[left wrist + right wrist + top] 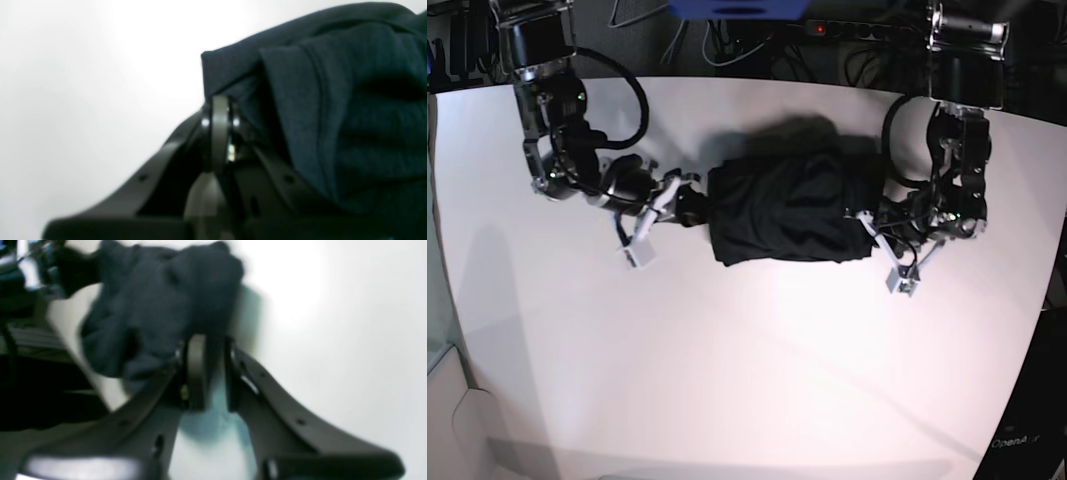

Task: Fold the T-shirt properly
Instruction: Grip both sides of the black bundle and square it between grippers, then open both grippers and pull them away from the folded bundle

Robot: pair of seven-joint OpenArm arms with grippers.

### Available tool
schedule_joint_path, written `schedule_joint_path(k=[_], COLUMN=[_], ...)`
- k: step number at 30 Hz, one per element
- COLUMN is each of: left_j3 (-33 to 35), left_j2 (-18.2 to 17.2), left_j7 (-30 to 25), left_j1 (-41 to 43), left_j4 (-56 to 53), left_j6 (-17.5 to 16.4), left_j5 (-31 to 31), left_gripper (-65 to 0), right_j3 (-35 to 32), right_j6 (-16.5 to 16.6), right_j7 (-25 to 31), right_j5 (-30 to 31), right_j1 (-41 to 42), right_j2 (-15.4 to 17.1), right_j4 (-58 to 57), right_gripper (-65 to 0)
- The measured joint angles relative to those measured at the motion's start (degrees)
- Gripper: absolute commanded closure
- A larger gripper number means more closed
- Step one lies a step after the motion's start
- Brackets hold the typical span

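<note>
A: We've got the left gripper (220,113) closed tight on a fold of the T-shirt (350,110) — dark cloth bunched to the right.

B: Agreed — we see bare white table (83,83) on the left.

A white table (757,360) with straight edges is seen from above, its surface smooth and brightly lit, with faint shadows cast across the near part. A single dark T-shirt (782,205), gathered into a compact, roughly rectangular bundle with rumpled folds on top, is laid on the far half of the table, near its middle. In both wrist views the same pale surface is shown beneath the cloth.
</note>
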Motion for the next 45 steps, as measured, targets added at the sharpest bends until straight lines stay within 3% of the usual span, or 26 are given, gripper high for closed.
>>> schedule_joint_path(k=[12, 15, 25, 32, 39, 45], left_j3=[-0.04, -0.13, -0.20, 0.04, -0.04, -4.37], left_j2=[-0.09, -0.66, -5.22, -6.25, -6.84, -7.65], left_j7=[0.33, 0.33, 3.54, 2.97, 3.41, 8.57], left_j1=[-0.02, 0.00, 0.92, 1.27, 1.29, 1.55], left_j4=[0.37, 0.44, 2.62, 2.62, 2.78, 7.26], left_j6=[-0.04, -0.20, 0.04, -0.07, -0.04, -0.17], left_j5=[-0.20, -0.50, 1.14, 0.81, 0.63, 0.11], left_gripper=[0.0, 0.0, 0.0, 0.0, 0.0, 0.0], right_j3=[-8.66, -10.49, -9.73, -3.52, -3.13, -3.04], right_j6=[-0.02, -0.07, -0.02, -0.02, 0.00, 0.00], right_j7=[0.15, 0.33, 0.68, 0.42, 0.50, 0.20], right_j5=[-0.17, -3.96, -12.85, -13.90, -13.73, -13.25], right_j1=[0.98, 2.27, 2.62, 2.78, 2.56, 2.51], right_j2=[-3.93, -4.66, -4.79, -3.93, -4.63, -3.10], right_j4=[0.07, 0.02, 0.02, 0.00, -1.16, -1.33], right_gripper=[-7.6, -7.6, -7.6, -7.6, -7.6, -7.6])
